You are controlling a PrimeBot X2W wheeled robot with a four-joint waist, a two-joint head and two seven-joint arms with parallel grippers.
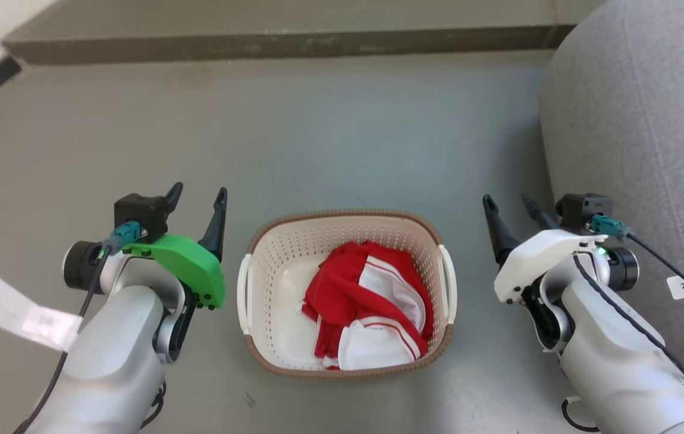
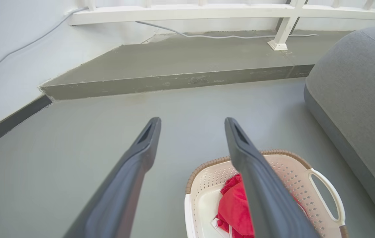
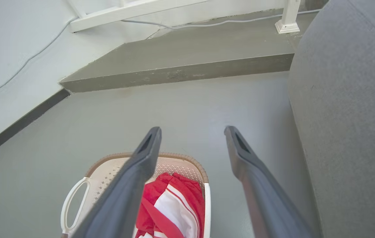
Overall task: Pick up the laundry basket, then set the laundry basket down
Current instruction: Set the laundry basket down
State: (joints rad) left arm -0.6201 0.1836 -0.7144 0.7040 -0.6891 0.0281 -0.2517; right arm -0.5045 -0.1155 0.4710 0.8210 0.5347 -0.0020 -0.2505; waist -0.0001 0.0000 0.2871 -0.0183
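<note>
While a grey cushion (image 1: 643, 120) crowds your right side and a raised step (image 1: 281, 45) crosses the floor (image 1: 342, 138) ahead, the laundry basket (image 1: 293, 247), holding red-and-white clothing (image 1: 366, 295), sits between your left end effector (image 1: 198, 191) and right end effector (image 1: 506, 199), both spread open, touching nothing.

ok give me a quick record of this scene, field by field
basket: laundry basket standing on the floor, between the two grippers
contents: red and white garment
left gripper: open, left of the basket, holding nothing
right gripper: open, right of the basket, holding nothing
contact: neither gripper touches the basket
nearby: grey cushioned seat on the robot's right; raised step ahead
</note>
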